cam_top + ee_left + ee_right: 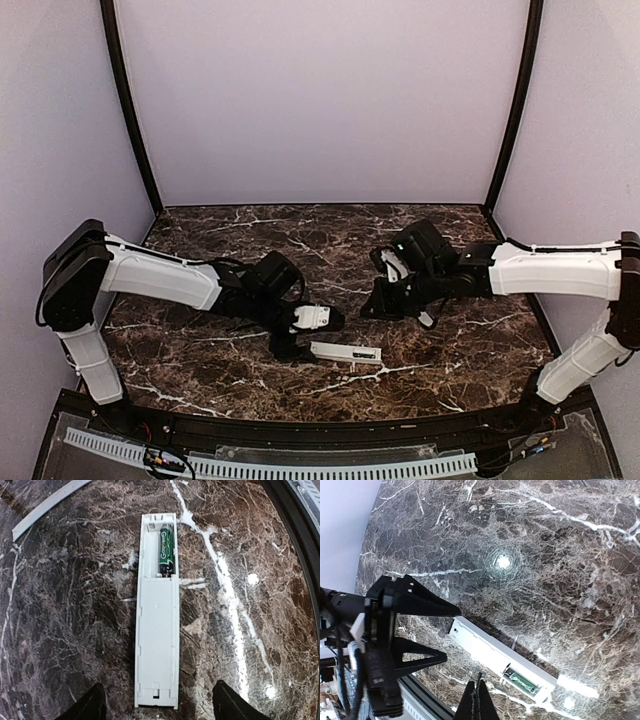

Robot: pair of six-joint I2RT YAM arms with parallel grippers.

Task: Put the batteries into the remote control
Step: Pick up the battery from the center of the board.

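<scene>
Left tool (160,701) was open, astride remote control (157,625) end | right tool (477,702) was closed, empty | green battery (167,550) sat in compartment | near tabletop (250,240) front edge

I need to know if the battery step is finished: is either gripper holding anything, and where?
Nothing is held. The left gripper stands open either side of the remote, clear of it; the right gripper is shut on nothing.

Left arm (160,275) and right arm (550,270): white link covers, black joint housings, thin black cable along each. Left hand (452,634): black triangular open-frame fingers (420,605).
</scene>
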